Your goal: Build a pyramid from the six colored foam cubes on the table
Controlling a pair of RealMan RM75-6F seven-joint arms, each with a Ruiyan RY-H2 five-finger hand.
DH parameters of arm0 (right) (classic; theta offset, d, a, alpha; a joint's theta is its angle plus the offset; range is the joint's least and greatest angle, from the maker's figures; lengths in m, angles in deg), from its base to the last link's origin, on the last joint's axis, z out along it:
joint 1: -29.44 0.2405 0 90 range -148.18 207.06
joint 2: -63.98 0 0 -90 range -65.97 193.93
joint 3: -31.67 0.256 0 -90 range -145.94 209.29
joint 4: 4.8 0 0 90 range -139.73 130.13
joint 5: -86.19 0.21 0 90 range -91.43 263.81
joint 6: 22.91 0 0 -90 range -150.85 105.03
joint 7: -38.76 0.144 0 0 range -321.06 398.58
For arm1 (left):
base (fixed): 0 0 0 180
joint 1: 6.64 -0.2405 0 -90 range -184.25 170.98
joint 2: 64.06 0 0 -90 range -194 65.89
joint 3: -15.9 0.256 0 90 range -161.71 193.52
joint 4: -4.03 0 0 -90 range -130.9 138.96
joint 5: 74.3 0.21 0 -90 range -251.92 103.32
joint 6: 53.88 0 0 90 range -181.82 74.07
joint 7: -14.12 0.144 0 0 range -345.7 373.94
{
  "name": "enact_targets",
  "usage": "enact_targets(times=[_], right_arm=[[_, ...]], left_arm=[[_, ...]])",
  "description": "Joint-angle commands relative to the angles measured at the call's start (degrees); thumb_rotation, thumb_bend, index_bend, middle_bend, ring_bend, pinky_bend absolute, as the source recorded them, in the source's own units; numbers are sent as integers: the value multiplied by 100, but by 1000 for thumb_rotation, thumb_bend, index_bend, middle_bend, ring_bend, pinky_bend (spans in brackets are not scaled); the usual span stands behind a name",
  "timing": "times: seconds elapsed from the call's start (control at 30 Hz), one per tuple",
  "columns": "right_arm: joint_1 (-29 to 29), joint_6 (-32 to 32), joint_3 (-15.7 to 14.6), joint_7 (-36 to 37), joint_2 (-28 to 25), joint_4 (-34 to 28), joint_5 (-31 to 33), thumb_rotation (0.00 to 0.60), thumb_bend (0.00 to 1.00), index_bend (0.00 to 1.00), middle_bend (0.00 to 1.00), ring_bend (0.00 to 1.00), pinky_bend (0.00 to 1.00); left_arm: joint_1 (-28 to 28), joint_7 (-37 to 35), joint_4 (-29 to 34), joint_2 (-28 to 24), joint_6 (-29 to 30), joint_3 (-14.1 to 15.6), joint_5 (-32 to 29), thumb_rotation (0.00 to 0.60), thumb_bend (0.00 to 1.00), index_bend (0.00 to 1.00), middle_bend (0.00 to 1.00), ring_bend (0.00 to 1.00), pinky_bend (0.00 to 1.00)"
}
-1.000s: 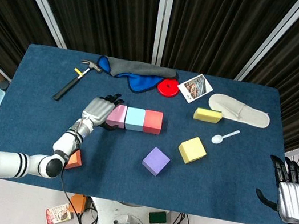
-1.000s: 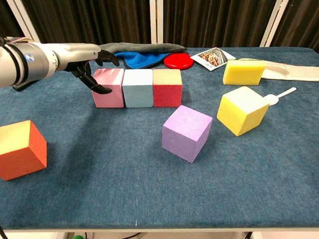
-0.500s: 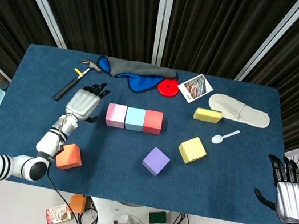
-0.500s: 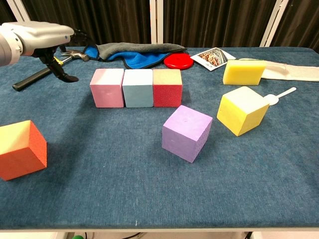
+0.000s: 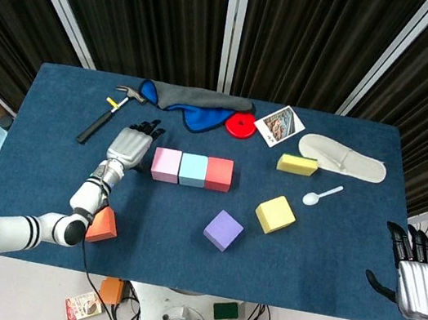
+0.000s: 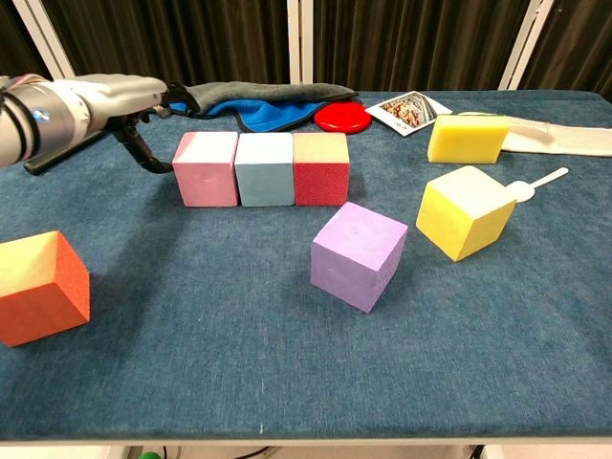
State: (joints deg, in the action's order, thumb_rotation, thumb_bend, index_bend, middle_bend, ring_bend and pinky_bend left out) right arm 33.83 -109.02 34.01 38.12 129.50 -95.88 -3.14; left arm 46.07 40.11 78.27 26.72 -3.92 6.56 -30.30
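Three cubes stand side by side in a row: pink [image 5: 166, 165] [image 6: 206, 169], light blue [image 5: 193, 170] [image 6: 264, 169] and red [image 5: 219, 173] [image 6: 321, 168]. A purple cube [image 5: 224, 231] [image 6: 359, 255] and a tilted yellow cube [image 5: 275, 214] [image 6: 466, 212] lie loose in front of the row. The orange cube [image 5: 103, 225] [image 6: 38, 287] sits near the front left, beside my left forearm. My left hand [image 5: 129, 145] [image 6: 120, 96] hovers just left of the pink cube, fingers spread, holding nothing. Off the table's front right corner, my right hand [image 5: 417, 279] hangs open and empty.
A hammer [image 5: 106, 114], a grey and blue cloth [image 5: 194, 107], a red disc [image 5: 241, 125] and a photo card [image 5: 279, 126] line the far edge. A yellow sponge [image 5: 297, 165], a white slipper [image 5: 341, 158] and a spoon [image 5: 321, 196] lie at the right.
My left hand came off the pink cube, drew back to the left, then returned partway toward it. The cubes and my right hand have stayed put.
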Motion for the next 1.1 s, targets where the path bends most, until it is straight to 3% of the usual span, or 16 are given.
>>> enact_targets(times=[0.03,0.8,1.1], right_arm=[[-3,4,-2,-4,-3,2,7,600,199,0,83,7,20],[21,82,-12,82,11,74,10,600,198,0,83,7,20],[393,472,-190,269,-150,-106,-593,600,198,0,85,7,25]], left_arm=[[27,-19,-39,43,-53,-27,18,570,224,116,5,83,219],[92,119,-44,95,-174,-109,-195,577,224,116,5,84,221],[-198,195,606,-460,217,-8,-234,580,223,116,5,84,221]])
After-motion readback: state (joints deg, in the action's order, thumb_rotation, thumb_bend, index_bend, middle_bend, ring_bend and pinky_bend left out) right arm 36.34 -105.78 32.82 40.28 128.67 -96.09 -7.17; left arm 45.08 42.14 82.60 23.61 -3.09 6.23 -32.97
